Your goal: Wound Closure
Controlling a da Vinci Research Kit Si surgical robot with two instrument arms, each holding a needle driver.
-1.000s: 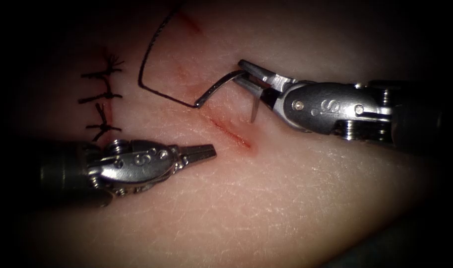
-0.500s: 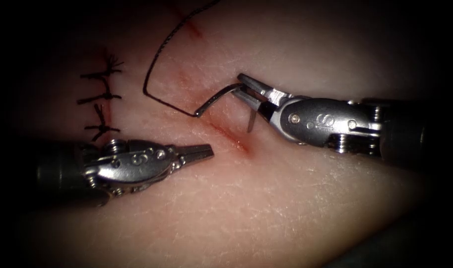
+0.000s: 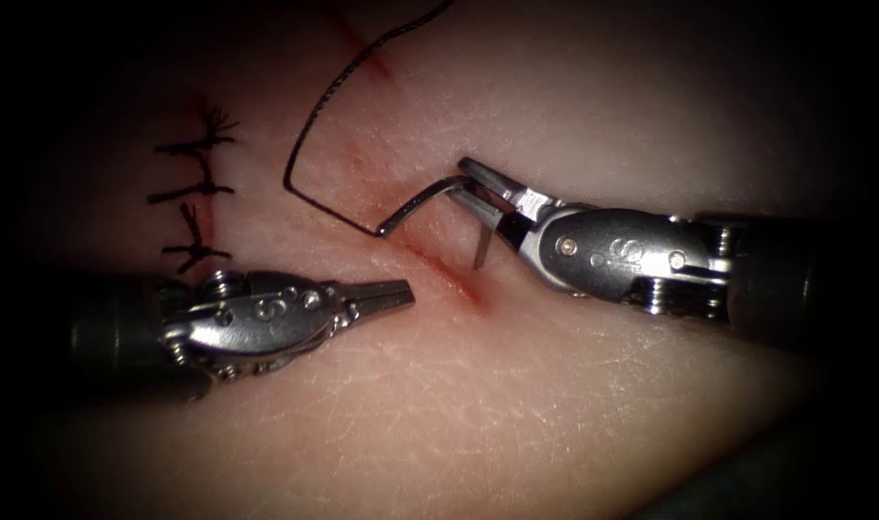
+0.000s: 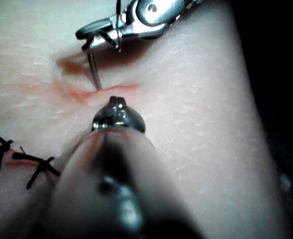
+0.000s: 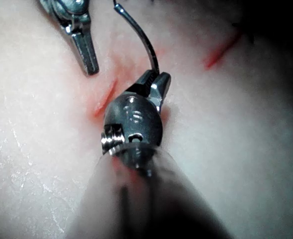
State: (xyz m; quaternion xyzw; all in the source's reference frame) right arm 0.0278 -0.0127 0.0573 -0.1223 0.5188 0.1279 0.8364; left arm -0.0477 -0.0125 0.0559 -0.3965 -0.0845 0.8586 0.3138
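Right hand [image 3: 478, 188] is clamped on the needle [image 3: 439, 190] near mid-curve; you've brought it down and a bit left over the last second. In the endoscope view the needle tip [image 3: 479, 258] now stands just right of the cut [image 3: 449, 274], at the skin or a hair above it; I can't tell if it has bitten. The tail end, with the thread [image 3: 314, 125], hangs over the cut to the left, clear of the tissue [image 3: 516, 404]. Left hand [image 3: 400, 295] hasn't moved: clenched, holding nothing, lying left of the cut's lower end. Three finished stitches [image 3: 193, 197] sit far left. To me that reads as lining up the next bite on the right edge.

Left wrist view: your left hand [image 4: 115, 101] is closed and empty, tip just short of the red cut [image 4: 106, 90]. Beyond it the right hand [image 4: 99, 37] holds the needle [image 4: 94, 72] pointing down, tip right at the cut line.

Right wrist view: right hand [image 5: 153, 82] grips the needle [image 5: 144, 42]; its tail arcs up to the thread. The tip is hidden under the hand. Left hand [image 5: 86, 55] lies beside the cut [image 5: 104, 97], closed.
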